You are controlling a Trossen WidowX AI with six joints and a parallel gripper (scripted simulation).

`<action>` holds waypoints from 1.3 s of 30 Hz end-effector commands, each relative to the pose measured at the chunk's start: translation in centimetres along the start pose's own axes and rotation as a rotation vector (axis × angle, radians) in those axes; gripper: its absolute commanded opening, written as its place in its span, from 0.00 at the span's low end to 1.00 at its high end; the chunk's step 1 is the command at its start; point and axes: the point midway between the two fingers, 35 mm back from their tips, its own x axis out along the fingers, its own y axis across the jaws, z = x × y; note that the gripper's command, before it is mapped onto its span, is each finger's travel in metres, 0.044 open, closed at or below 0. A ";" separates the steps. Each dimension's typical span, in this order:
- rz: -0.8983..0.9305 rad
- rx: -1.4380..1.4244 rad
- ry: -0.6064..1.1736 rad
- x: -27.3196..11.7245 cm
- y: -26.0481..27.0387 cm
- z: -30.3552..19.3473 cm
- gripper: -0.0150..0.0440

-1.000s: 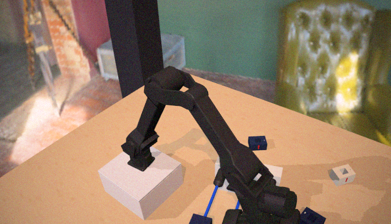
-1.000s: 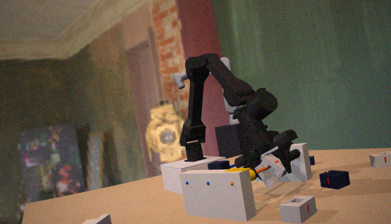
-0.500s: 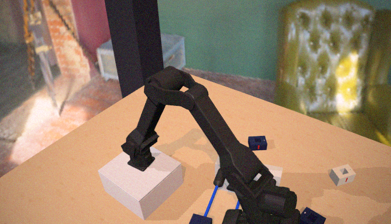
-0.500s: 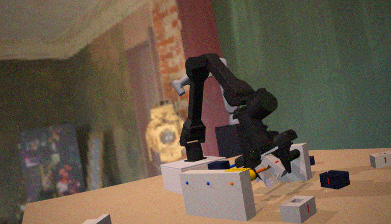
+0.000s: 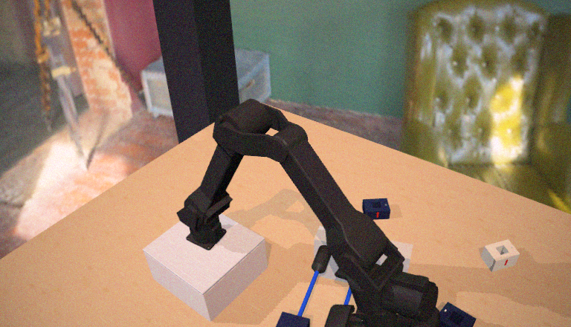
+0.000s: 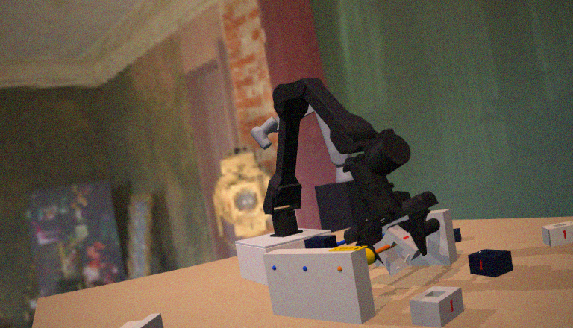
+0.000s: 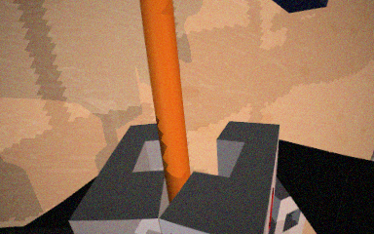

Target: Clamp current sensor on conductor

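1. Gripping the open white sensor (image 6: 404, 242) (image 7: 229, 195), your claw (image 6: 400, 256) (image 7: 198, 157) has its fingers well apart, with the sensor body filling the space between them.
2. You have the sensor at the orange conductor (image 6: 383, 248) (image 7: 166, 83), above the surface (image 5: 126, 205) (image 6: 177, 291) (image 7: 88, 73), between the 2 upright white blocks: the near block (image 6: 314, 284) and the far block (image 6: 447, 240).
3. Your wrist view shows the sensor's 2 halves spread, with the conductor running into the gap; the mouth faces the top of that view.
4. The body's long axis slants in the exterior view rather than standing upright. Its red mark (image 6: 405, 237) (image 7: 272, 210) is visible, but you cannot tell which way the arrowhead points.
5. You can see a yellow piece (image 6: 348, 248) on the conductor, just behind the near block.
6. Watch the near block, close beside the claw, and the blue rods (image 5: 308, 293) (image 6: 341, 242) running beneath the arm.
7. Around you, a navy block (image 5: 456, 315) (image 6: 489, 262) and a pale holed block (image 6: 437, 306) sit apart from the sensor.
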 end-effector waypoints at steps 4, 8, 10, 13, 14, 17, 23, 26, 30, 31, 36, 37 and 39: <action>0.093 0.005 0.002 -0.4 -0.5 -0.1 0.25; 0.156 0.006 0.002 -0.7 -0.6 -0.1 0.25; 0.188 0.005 0.002 -0.9 -0.6 -0.1 0.25; 0.235 0.005 0.003 -1.2 -0.7 0.0 0.25; 0.251 0.004 0.003 -1.3 -0.7 0.0 0.25; 0.295 0.002 0.004 -1.6 -0.6 0.0 0.25; 0.319 0.001 0.000 -1.5 0.0 0.1 0.25; 0.319 0.001 0.000 -1.5 0.0 0.1 0.25; 0.319 0.001 0.000 -1.5 0.0 0.1 0.25; 0.319 0.001 0.000 -1.5 0.0 0.1 0.25; 0.319 0.002 0.000 -1.6 0.2 0.1 0.25; 0.320 0.002 0.000 -1.6 0.3 0.1 0.25; 0.321 0.002 0.000 -1.7 0.6 0.1 0.25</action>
